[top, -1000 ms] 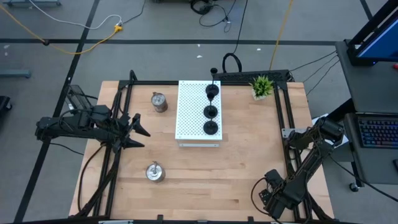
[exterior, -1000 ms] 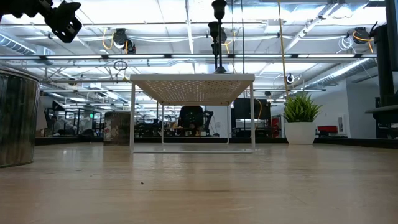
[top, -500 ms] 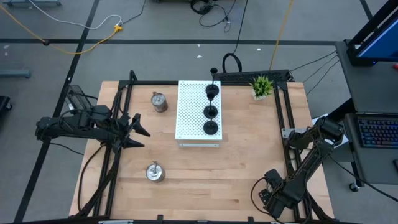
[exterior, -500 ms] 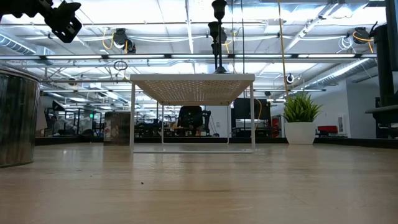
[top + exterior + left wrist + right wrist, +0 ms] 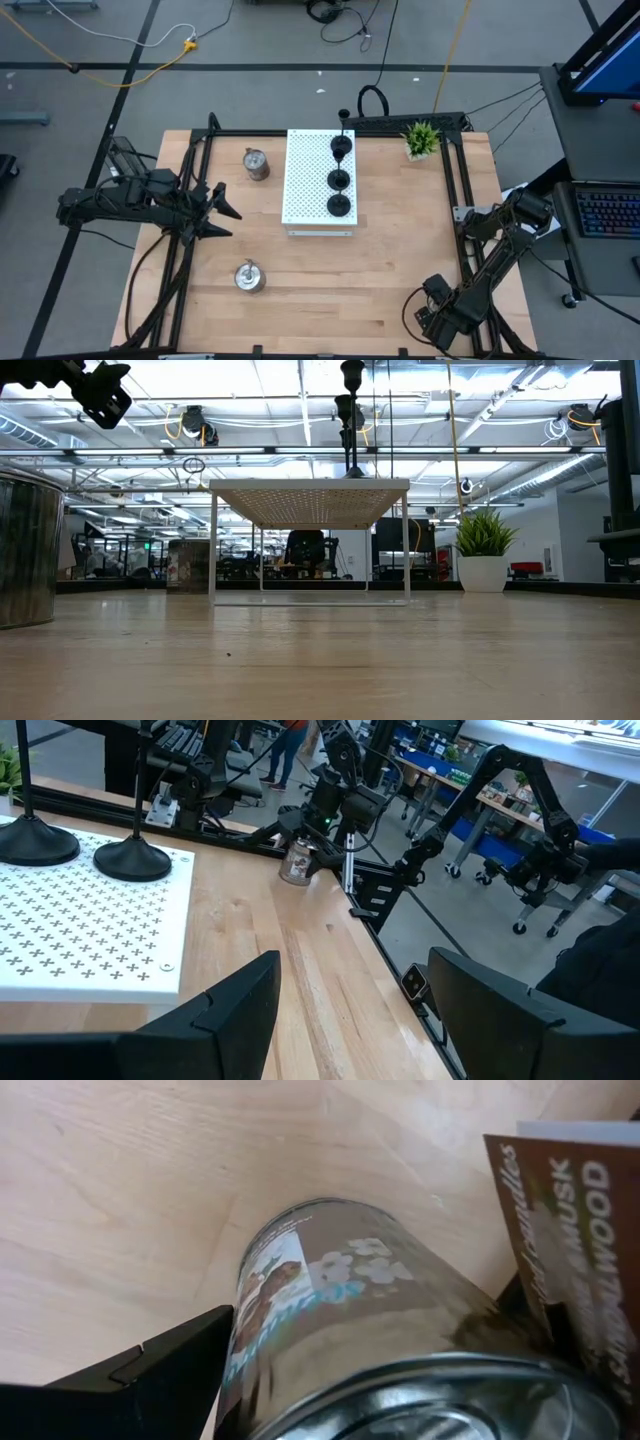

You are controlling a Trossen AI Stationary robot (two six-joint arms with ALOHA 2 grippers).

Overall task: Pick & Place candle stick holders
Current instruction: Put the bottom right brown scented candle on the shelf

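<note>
Three black holders (image 5: 339,180) stand on their round bases in a row on the white perforated board (image 5: 305,180). Two silver holders stand on the table, one at the far left of the board (image 5: 256,163) and one near the front (image 5: 247,276). A third silver holder, a labelled tin (image 5: 340,1320), sits between the fingers of my right gripper (image 5: 432,300) at the table's near right corner. It also shows in the left wrist view (image 5: 297,860). My left gripper (image 5: 225,210) is open and empty, above the table left of the board. My right gripper comes at the silver tin from above, slanting down, with one finger (image 5: 170,1365) against the tin's side wall (image 5: 245,1340). A paper tag (image 5: 560,1230) hides the other finger. The tin stands upright, and its base appears to be on the table (image 5: 295,880).
A small green potted plant (image 5: 421,138) stands at the far right. A black frame (image 5: 462,200) runs along the table's edges. The low view shows the board raised on legs (image 5: 310,540) and a silver tin (image 5: 25,550) close at the left.
</note>
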